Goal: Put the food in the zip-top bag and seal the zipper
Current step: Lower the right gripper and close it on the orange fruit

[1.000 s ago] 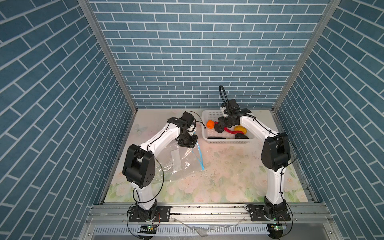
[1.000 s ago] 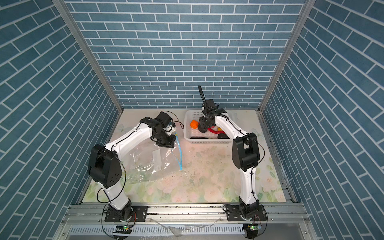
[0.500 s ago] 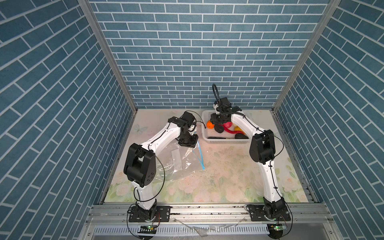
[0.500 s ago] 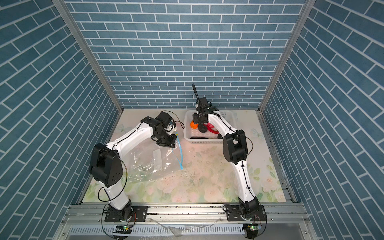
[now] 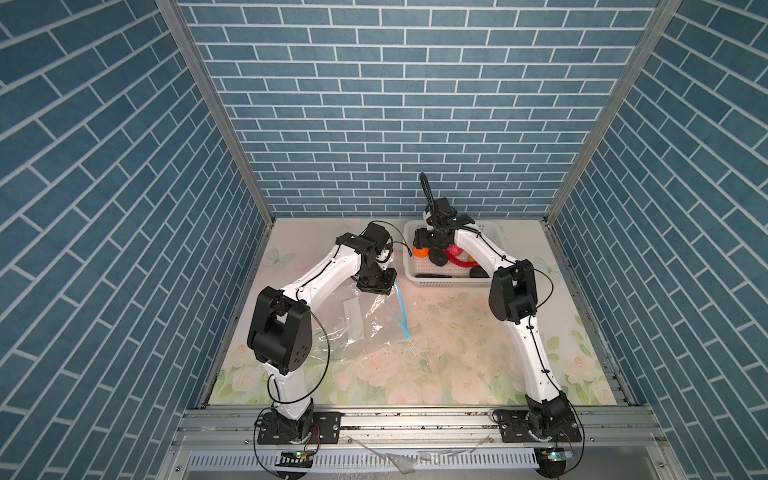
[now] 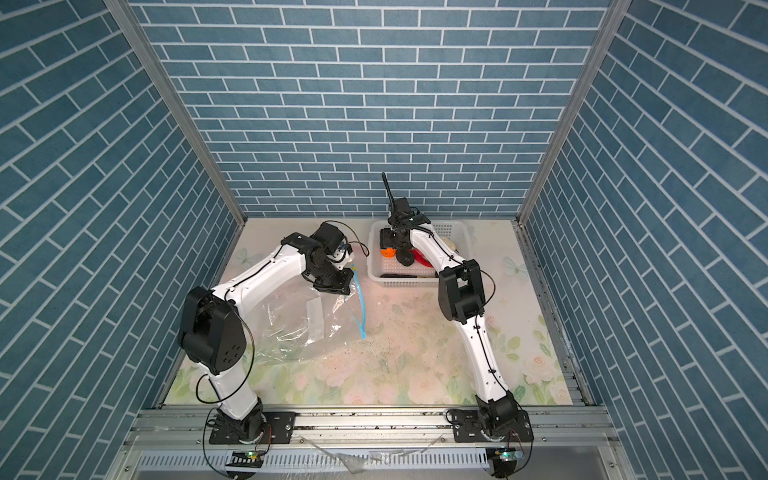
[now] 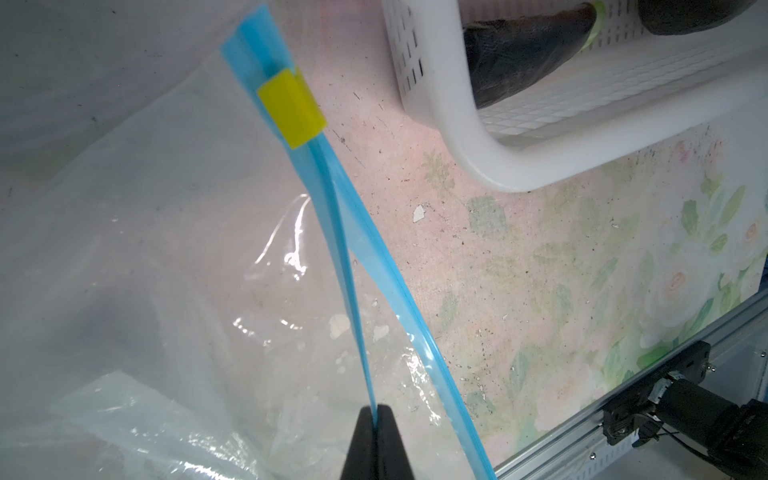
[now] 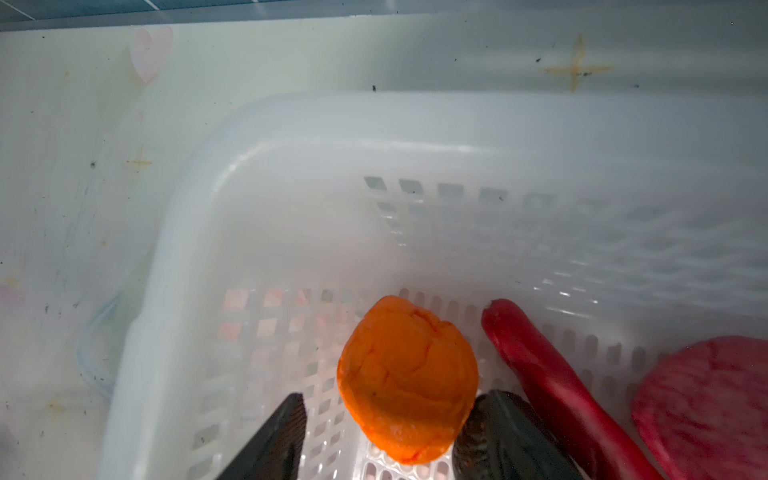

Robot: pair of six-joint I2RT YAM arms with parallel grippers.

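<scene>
The zip-top bag (image 5: 361,328) (image 6: 291,328) lies crinkled on the left of the mat. Its zipper (image 5: 400,305) (image 7: 374,257) runs along the mouth, with a yellow tab (image 7: 291,109) at the far end. My left gripper (image 5: 384,293) (image 7: 376,419) is shut on one lip of the zipper and holds the mouth apart. The food sits in the white basket (image 5: 449,284) (image 8: 374,124). My right gripper (image 5: 428,251) (image 8: 390,419) is open inside it, with a finger on each side of the orange ball (image 5: 420,251) (image 8: 409,378). A red chilli (image 8: 552,382) and a pink ball (image 8: 706,399) lie beside it.
A dark aubergine (image 7: 523,45) (image 5: 432,275) lies along the basket's near wall, and a black lump (image 5: 480,272) sits by the right arm. Brick-patterned walls close in three sides. A metal rail (image 5: 415,419) runs along the front edge.
My right gripper has moved left inside the basket to the orange ball, and its jaws have opened wider. The left gripper and the bag have not moved.
</scene>
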